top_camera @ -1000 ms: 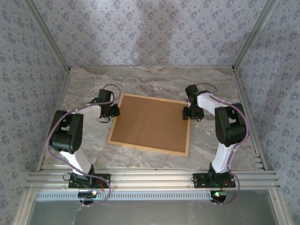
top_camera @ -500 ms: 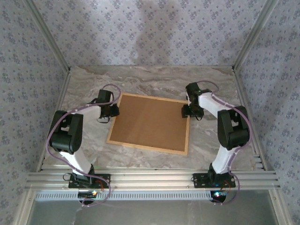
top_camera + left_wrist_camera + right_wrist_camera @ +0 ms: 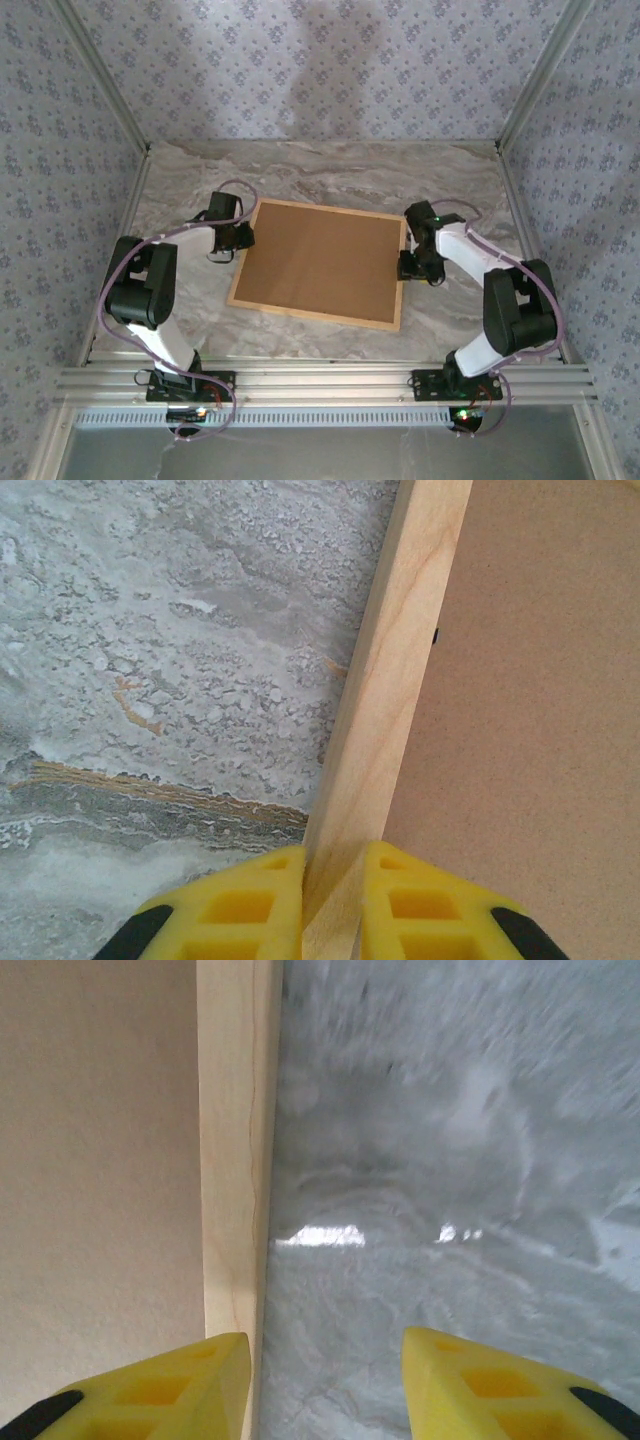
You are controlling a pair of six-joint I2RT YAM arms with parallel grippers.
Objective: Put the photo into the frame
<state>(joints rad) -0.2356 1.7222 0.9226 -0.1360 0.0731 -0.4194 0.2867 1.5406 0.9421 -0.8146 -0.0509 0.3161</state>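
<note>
I've got my left gripper (image 3: 332,865) pinched tight on the left rail of the frame (image 3: 390,660), a yellow finger on either side of the wood. My right gripper (image 3: 325,1345) stands apart at the right rail, one finger over the wood and the other over the bare table (image 3: 450,1160). The frame lies flat mid-table, brown backing board (image 3: 320,262) facing up, between both arms.

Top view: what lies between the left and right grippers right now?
In the top view, the frame with its brown backing board spans the whole stretch. The left gripper is clamped on its left rail, and the right gripper is open at its right rail.
</note>
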